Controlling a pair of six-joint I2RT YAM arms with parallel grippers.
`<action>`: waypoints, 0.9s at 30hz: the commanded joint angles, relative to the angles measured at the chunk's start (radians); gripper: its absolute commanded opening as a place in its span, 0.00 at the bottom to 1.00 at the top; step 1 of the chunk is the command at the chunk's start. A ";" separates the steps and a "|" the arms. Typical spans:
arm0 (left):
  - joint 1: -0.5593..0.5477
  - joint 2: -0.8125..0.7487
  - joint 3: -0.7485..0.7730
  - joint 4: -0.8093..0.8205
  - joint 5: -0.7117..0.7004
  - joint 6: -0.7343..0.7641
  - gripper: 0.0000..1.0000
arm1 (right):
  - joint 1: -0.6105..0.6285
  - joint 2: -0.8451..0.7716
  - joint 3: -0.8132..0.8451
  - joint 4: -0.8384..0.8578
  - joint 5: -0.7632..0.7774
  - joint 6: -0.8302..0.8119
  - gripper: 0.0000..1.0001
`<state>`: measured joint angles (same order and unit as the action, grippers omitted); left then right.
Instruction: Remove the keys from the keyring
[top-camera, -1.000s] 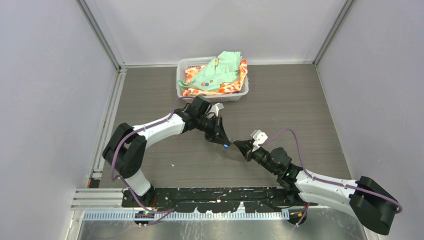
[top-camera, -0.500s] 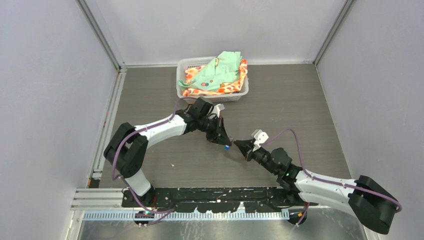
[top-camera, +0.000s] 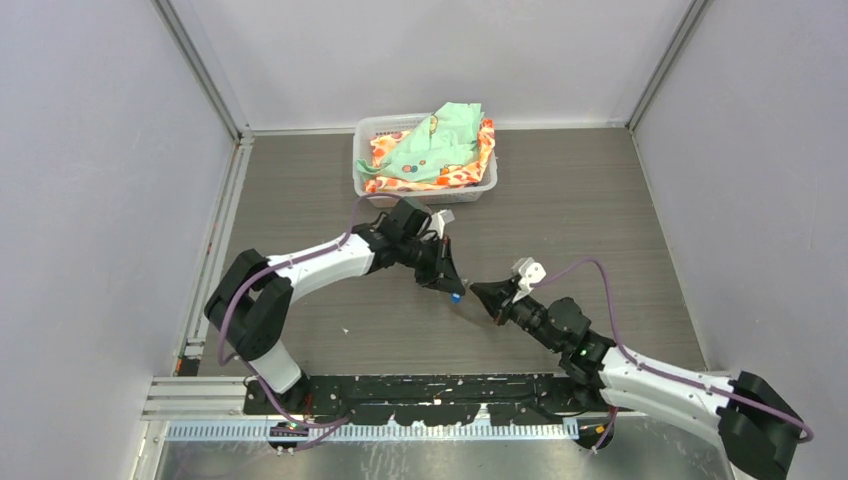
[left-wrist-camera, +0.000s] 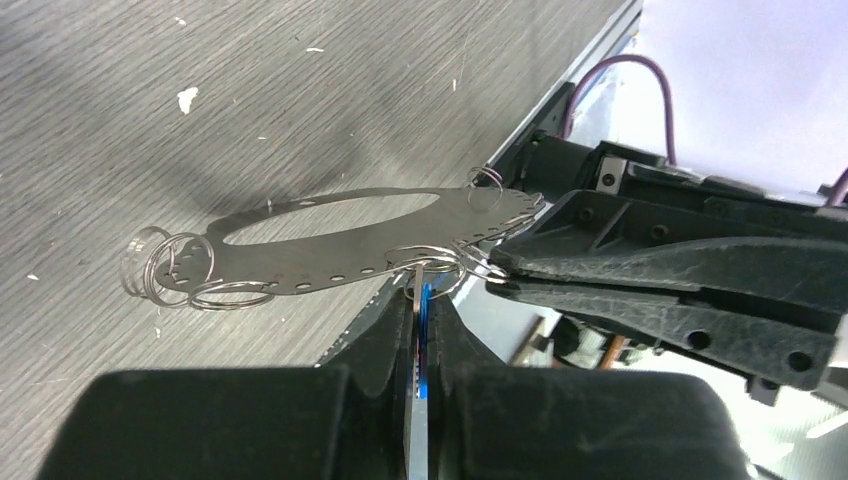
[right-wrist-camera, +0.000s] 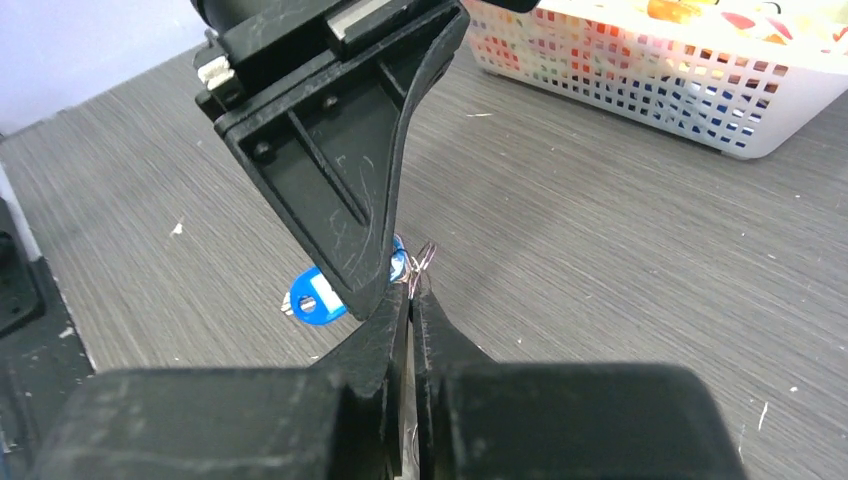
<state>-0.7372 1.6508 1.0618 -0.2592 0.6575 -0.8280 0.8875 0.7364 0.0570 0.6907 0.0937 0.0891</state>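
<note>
Two grippers meet tip to tip above the table (top-camera: 560, 230), and you've got one thing in each. Your left gripper (top-camera: 450, 287) is pinched together on the keys (left-wrist-camera: 425, 330): the blue tag shows as a sliver squeezed between its fingers (left-wrist-camera: 380, 335), poking out past the tips. Your right gripper (top-camera: 476, 291) is closed on one end of the keyring (left-wrist-camera: 300, 262), right at the rim, holding the thin plate on edge and clear of the table.

Now the bit that matters. The keys sit straight ahead of the left gripper's tips, hanging from a silver loop (left-wrist-camera: 440, 262) on the plate's rim, just beside the right gripper's tips. The tag's long axis runs across the left fingers. The plate's long axis stretches straight ahead from the right gripper. So I'd judge your pull goes backward along the left gripper's own line, with the right holding firm. Watch that loop, because it may twist rather than let go.
</note>
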 joint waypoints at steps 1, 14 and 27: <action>-0.063 -0.018 -0.008 -0.108 -0.175 0.120 0.01 | 0.001 -0.174 0.051 -0.063 0.052 0.131 0.08; -0.090 -0.019 -0.026 -0.067 -0.193 0.114 0.01 | 0.002 -0.373 0.264 -0.726 0.219 0.341 0.35; -0.077 -0.006 -0.287 0.224 -0.308 0.096 0.01 | -0.051 0.211 0.596 -1.026 0.216 0.875 0.45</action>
<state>-0.8215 1.6337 0.9077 -0.2504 0.3748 -0.6743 0.8768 0.8349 0.5667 -0.2630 0.3489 0.7540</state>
